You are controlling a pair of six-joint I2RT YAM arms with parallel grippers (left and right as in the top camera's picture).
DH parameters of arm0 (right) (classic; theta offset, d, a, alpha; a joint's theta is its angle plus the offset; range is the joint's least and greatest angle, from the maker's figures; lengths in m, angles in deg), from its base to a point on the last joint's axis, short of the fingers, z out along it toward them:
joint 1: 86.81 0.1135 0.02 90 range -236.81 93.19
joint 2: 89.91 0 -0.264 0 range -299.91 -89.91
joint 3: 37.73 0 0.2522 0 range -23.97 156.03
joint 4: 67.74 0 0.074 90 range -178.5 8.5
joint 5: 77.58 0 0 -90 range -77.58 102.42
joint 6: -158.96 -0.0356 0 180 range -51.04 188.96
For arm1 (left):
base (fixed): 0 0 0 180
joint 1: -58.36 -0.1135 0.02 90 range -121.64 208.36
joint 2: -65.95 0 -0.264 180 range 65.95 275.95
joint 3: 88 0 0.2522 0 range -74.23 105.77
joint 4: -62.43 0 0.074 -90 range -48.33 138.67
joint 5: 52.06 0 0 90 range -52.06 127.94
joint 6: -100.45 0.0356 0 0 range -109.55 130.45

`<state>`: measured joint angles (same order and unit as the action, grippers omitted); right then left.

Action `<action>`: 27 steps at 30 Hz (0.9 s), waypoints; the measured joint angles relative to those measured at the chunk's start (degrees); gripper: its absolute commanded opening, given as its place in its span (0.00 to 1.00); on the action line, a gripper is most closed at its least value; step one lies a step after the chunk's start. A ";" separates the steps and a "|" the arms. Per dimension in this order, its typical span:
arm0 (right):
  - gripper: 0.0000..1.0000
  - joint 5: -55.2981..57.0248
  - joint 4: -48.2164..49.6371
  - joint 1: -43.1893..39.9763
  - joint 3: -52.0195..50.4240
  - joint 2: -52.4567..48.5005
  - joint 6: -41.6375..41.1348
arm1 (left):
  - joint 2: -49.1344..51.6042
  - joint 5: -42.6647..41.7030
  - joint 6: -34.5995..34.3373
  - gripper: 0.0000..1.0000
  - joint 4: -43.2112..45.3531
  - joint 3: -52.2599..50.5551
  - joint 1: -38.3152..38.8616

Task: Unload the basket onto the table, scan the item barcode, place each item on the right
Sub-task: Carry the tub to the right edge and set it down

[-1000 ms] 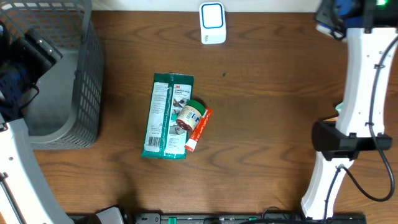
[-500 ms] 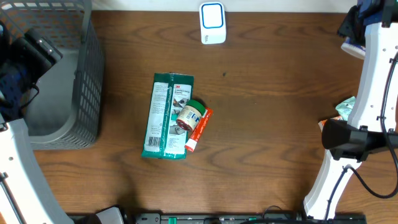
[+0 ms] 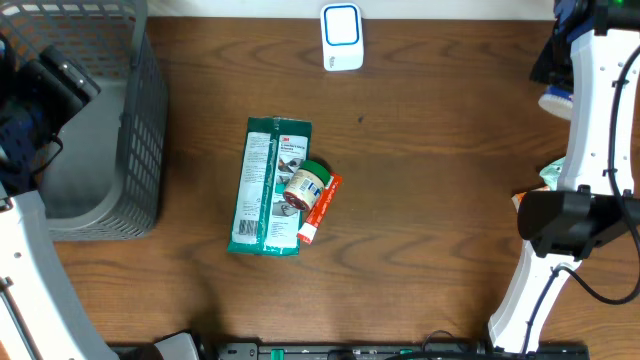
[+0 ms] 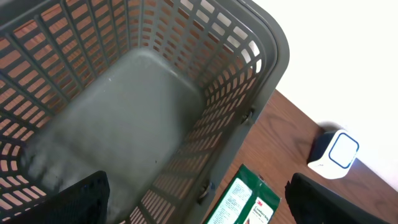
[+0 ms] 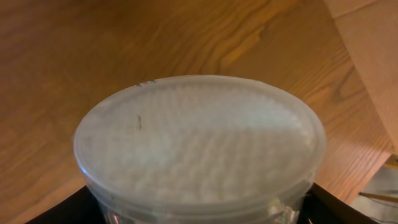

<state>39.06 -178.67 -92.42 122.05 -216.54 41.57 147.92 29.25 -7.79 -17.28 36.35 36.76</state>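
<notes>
My right gripper (image 5: 199, 214) is shut on a round clear plastic tub (image 5: 199, 140) with white contents; its lid fills the right wrist view above the wood. From overhead the tub (image 3: 553, 101) hangs at the table's far right, under the right gripper (image 3: 548, 78). No barcode shows on it. The white scanner with a blue window (image 3: 341, 37) stands at the back centre, also seen in the left wrist view (image 4: 334, 152). My left gripper (image 4: 205, 208) is open and empty over the grey basket (image 4: 261, 81).
A green 3M pack (image 3: 268, 187), a small green-lidded jar (image 3: 307, 185) and an orange tube (image 3: 320, 208) lie together mid-table. The grey basket (image 3: 140, 150) stands at the left. Teal and orange items (image 3: 545, 178) peek out beside the right arm.
The right arm has swung the tub from the back right corner further right and then a little toward the front. The left arm and the table items have not moved.
</notes>
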 measured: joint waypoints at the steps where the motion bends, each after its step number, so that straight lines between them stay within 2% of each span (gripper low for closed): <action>1: 0.01 0.00 -0.04 0.00 -0.61 0.02 0.00 | 0.00 0.02 0.00 0.88 0.00 0.00 0.00; 11: 0.01 0.33 0.02 0.00 -7.13 0.42 0.00 | 0.00 0.02 0.00 0.88 0.00 0.00 0.00; 16: 0.01 0.15 0.37 0.00 -11.72 5.46 -0.42 | 0.00 0.00 0.00 0.88 -0.02 0.00 0.00; 22: 0.01 0.00 7.67 0.00 -26.14 22.45 -1.38 | 0.00 0.00 0.00 0.88 0.00 0.00 0.00; 27: 0.01 0.37 28.26 0.00 -50.29 41.09 -1.60 | 0.00 0.02 0.00 0.88 0.00 0.00 -0.02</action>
<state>39.43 -150.41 -92.42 71.75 -175.45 39.97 147.92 29.27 -7.79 -17.28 36.35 36.74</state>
